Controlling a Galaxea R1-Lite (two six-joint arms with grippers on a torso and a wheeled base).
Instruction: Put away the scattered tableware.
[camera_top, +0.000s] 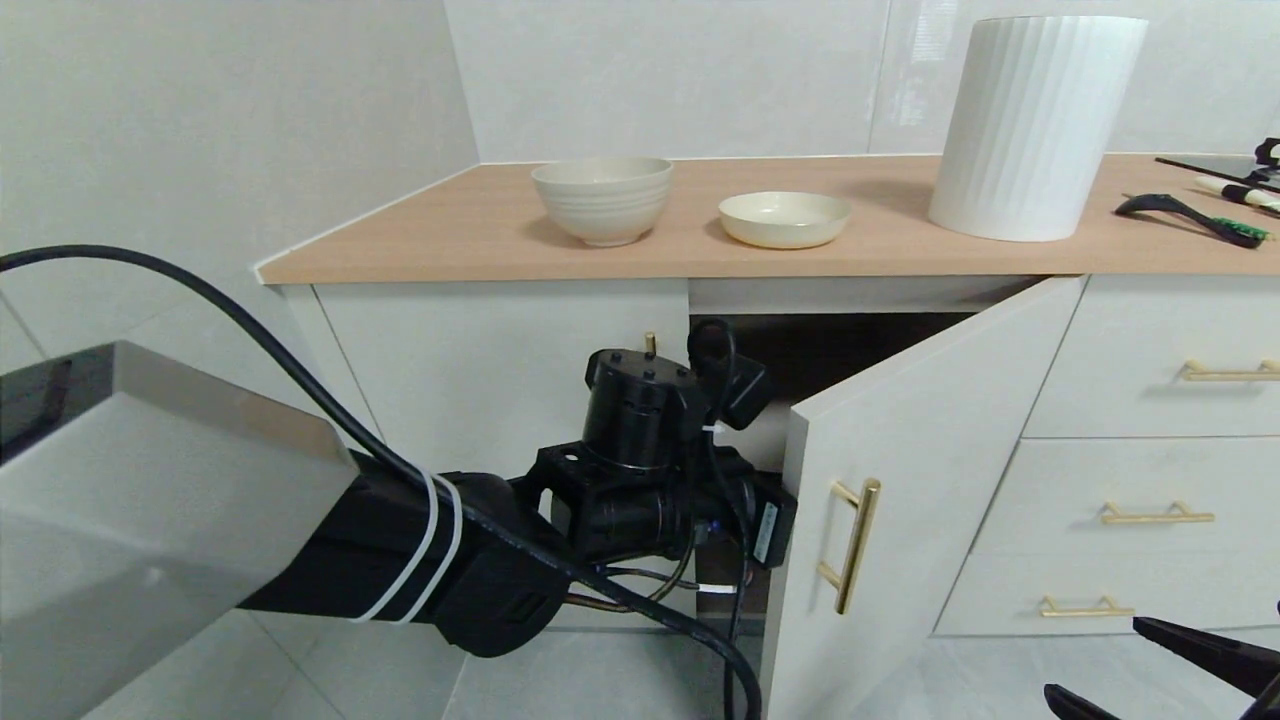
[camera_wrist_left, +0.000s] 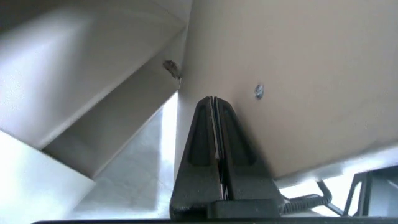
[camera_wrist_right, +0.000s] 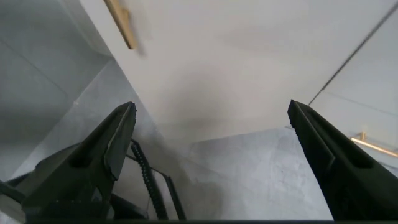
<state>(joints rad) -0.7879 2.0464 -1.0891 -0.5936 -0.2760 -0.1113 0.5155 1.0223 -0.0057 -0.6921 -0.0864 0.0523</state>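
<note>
Bowl, shallow dish on counter, well above left pincer, closed tight, empty, against cabinet door inner face. Push door wide first; keep right pincer, gaping, clear.

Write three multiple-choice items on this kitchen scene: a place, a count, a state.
1. Where is the ribbed bowl? A) on the counter, left of the shallow dish; B) inside the cabinet; C) on the floor.
2. How many drawer handles show right of the cabinet door? A) one; B) three; C) five.
3. The left gripper has its fingers: A) shut; B) wide open; C) around a spoon.
1 A: it stands on the wooden top beside the dish. 2 B: one gold bar per drawer front. 3 A: they meet with no gap.
</note>
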